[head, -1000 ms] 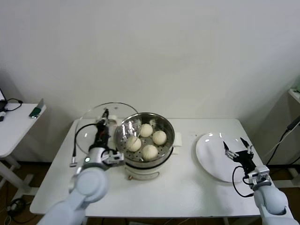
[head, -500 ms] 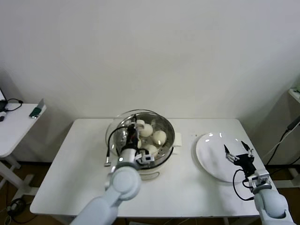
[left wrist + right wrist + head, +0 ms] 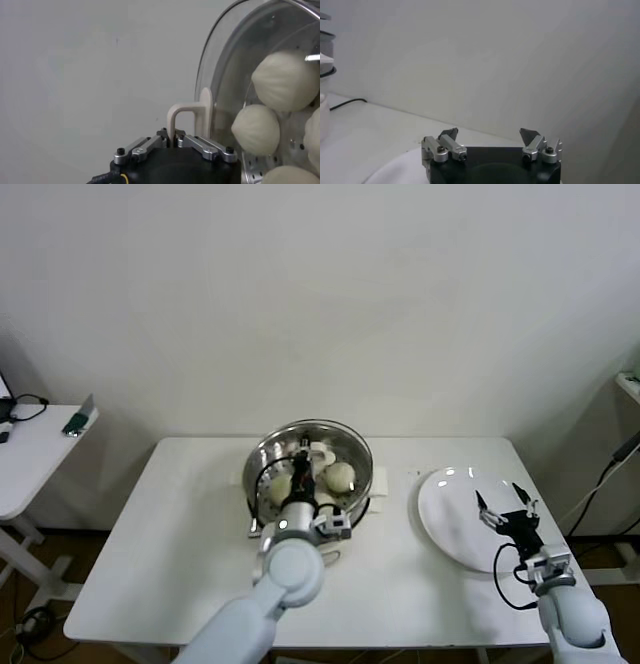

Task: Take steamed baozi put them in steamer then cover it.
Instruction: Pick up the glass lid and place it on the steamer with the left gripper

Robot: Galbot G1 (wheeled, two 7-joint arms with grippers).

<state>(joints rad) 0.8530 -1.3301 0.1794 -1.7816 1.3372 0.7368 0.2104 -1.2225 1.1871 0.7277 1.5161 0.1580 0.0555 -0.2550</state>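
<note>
Left claw (image 3: 172, 136) clamped shut on white handle (image 3: 191, 116) of glass lid (image 3: 225, 60), lid held over steamer (image 3: 361, 456) at desk (image 3: 150, 534) centre. Steamed baozi (image 3: 256, 129) just beyond claw, behind glass, inside steamer basket.

Lid likely rigid, smooth, breakable; handle only sound hold, rim slippery. Needs level seating on steamer rim, gentle release.

Baozi likely soft, light, easily dented; no squeezing needed now.

Right claw (image 3: 490, 140) spread wide, empty, above white plate (image 3: 445, 524), well off to side.
</note>
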